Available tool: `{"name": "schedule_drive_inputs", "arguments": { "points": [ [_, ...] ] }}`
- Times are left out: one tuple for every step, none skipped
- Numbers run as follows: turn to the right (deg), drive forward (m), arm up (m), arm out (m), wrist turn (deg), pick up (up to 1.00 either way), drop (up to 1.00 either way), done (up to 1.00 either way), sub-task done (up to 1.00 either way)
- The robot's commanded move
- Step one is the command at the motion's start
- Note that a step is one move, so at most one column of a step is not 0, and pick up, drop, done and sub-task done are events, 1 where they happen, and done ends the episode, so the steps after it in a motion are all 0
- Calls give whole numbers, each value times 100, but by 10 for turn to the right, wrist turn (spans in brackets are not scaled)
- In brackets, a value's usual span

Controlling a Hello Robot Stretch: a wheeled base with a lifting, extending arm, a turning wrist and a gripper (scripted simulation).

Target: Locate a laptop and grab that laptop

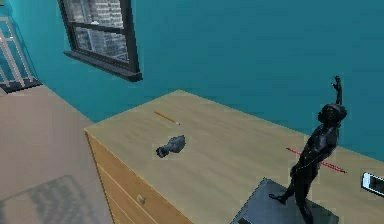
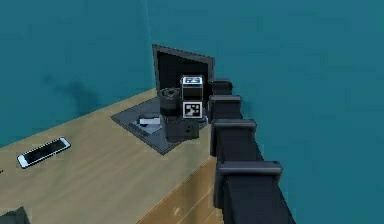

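An open laptop sits on the wooden desk (image 2: 90, 175) against the teal wall, its dark screen (image 2: 170, 66) upright and its grey base (image 2: 132, 116) flat. My arm (image 2: 245, 175) reaches out from the arm side view's bottom edge, and the two white marker squares (image 2: 192, 95) stand in front of the screen. Left of them, my gripper (image 2: 165, 124) has its dark body low at the laptop's base. The laptop lies right behind its far end, so I cannot tell whether it holds anything.
A white phone (image 2: 45, 152) lies on the desk left of the laptop and appears again as the phone (image 1: 372, 182). On the desk (image 1: 210, 150) are a dark figure statue (image 1: 315, 155) on a dark slab, a red pen (image 1: 318, 162), a pencil (image 1: 165, 117) and a small dark object (image 1: 170, 148). A window (image 1: 100, 35) is at the upper left.
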Motion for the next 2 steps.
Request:
{"name": "schedule_drive_inputs", "arguments": {
  "points": [
    [0, 0, -12, 0, 0, 0, 0, 0, 0],
    [0, 0, 0, 0, 0, 100, 0, 0, 0]
  ]
}}
